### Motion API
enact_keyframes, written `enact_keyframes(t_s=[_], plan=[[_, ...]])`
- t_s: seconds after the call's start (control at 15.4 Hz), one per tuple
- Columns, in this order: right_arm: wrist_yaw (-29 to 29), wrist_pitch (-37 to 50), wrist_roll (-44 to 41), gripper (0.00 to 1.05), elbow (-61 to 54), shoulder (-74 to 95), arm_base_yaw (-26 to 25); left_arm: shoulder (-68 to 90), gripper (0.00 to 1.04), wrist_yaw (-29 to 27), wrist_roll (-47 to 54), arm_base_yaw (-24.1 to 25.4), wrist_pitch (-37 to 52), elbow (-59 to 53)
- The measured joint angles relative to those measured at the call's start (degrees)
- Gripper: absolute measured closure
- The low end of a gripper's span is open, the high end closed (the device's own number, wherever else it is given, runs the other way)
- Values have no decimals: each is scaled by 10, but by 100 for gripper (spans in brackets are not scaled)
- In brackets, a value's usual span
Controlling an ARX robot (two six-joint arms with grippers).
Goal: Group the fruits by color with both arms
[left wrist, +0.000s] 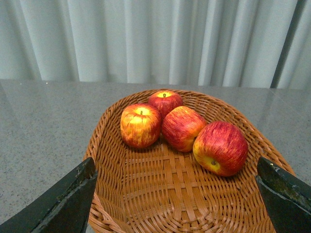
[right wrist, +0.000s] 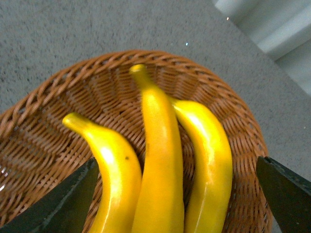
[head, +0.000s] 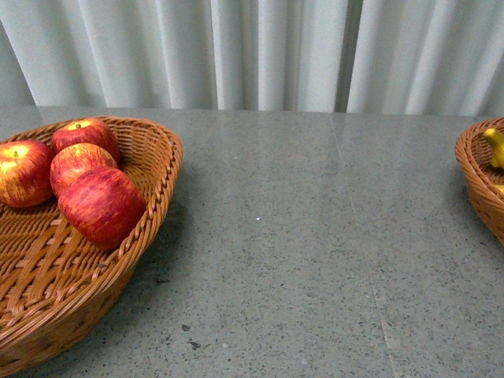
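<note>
Several red apples with yellow streaks lie together in a wicker basket (head: 150, 228) at the left; the nearest apple (head: 101, 206) lies by its rim. The left wrist view shows the same apples (left wrist: 221, 147) in that basket (left wrist: 160, 194), with my left gripper (left wrist: 177, 194) open above its empty near part, holding nothing. Three yellow bananas (right wrist: 158, 160) lie side by side in a second wicker basket (right wrist: 58, 107). My right gripper (right wrist: 177, 194) is open just above them, its fingers either side, touching none. In the front view only a banana tip (head: 494, 146) shows, and neither arm is seen.
The baskets stand at the left and right edges of a grey speckled stone table (head: 315, 236). The right basket (head: 480, 181) is cut off by the frame edge. A pale pleated curtain (head: 260, 51) hangs behind the table.
</note>
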Motion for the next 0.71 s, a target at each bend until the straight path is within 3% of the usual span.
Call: enact_keyframes(t_s=[0.39,0.71], plan=[[-85,146,199,7,-3,-117,41,0,7,0,0,0,0,0],[-141,317,393,7,-169,-287,5,0,7,0,0,0,0,0]])
